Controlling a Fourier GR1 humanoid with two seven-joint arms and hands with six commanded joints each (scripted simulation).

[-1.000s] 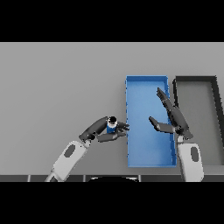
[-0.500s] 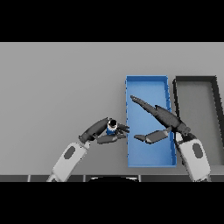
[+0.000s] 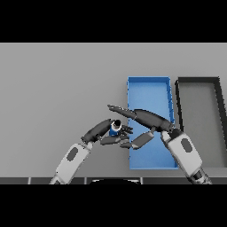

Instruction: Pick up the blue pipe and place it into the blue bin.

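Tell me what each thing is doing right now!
Blue pipe: held just left of the blue bin, not inside it yet.
Left robot hand: fingers curled round the pipe.
Right robot hand: open, fingers stretched out toward the pipe.
Blue bin: on the table, no pipe in it.
Dark bin: beside the blue bin, on its right.
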